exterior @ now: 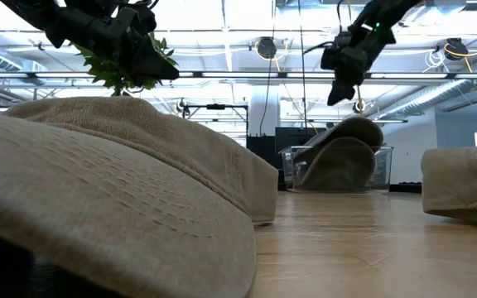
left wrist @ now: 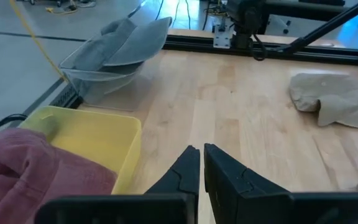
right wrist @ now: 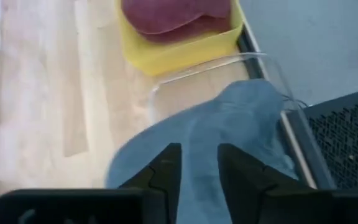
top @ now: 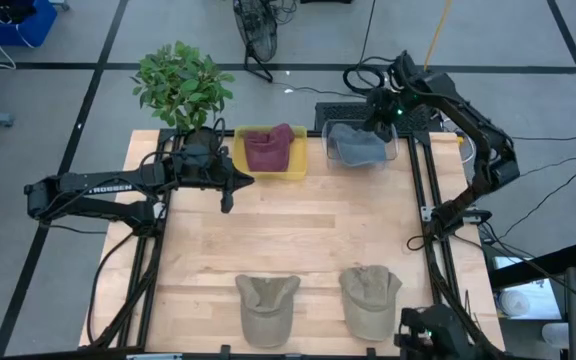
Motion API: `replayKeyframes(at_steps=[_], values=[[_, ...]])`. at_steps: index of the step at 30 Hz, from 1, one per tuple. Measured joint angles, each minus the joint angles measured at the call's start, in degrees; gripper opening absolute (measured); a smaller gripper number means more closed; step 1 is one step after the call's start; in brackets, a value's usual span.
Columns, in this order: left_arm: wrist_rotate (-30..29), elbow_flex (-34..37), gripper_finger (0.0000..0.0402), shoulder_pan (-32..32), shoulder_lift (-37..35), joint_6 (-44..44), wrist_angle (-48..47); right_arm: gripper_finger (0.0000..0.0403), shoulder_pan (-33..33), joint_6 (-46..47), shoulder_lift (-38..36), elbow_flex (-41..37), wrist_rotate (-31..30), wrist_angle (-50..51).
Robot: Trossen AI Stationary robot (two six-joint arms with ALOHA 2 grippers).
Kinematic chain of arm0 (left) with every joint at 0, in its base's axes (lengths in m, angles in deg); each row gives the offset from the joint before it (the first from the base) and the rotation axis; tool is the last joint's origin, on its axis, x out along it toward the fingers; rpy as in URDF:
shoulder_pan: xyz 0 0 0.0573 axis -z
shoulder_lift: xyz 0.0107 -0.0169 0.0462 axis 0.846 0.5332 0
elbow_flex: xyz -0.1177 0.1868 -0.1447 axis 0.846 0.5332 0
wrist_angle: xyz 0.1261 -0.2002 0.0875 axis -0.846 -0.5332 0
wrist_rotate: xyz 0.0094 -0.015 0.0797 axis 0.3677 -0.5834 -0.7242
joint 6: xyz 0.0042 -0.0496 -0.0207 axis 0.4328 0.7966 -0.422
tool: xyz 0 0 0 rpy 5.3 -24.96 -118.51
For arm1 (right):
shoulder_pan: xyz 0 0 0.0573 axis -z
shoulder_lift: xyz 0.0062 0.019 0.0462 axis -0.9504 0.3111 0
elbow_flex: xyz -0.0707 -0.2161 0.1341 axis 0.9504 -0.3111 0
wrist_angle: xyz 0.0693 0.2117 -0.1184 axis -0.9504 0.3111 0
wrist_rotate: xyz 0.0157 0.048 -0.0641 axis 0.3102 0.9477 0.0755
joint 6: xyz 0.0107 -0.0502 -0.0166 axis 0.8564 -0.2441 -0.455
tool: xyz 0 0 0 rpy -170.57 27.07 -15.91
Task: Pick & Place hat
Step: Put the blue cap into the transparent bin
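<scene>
This is a robotics lab or workshop hall. A pale wooden table (top: 298,240) stands on a grey floor marked with dark lines, with cables (top: 528,250) trailing beside it and blue bins (top: 13,20) in a corner. The low view shows a high ceiling with pipes (exterior: 222,76), strip lighting and hanging cords.

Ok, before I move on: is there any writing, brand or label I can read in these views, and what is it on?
"TROSSEN", white letters, only partly legible, on the left arm's forearm in the high view.
No lettering shows on the tan hats, the red hat, the grey-blue hat, the yellow bin or the clear bin.
Anything in the room behind is too small to read.
</scene>
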Motion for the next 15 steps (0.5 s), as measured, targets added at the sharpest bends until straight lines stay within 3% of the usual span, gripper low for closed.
replayKeyframes(at_steps=[7, 15], values=[[0.0, 0.0, 0.0031, 0.5, 0.0, 1.6, -1.0, 0.013, -7.7, 3.7, -5.3, -5.9, -1.8, 0.2], [0.0, 0.0, 0.0031, 2.0, 0.0, 1.4, -0.9, 0.0134, -27.7, 5.4, -12.1, -20.3, -29.8, -5.1]])
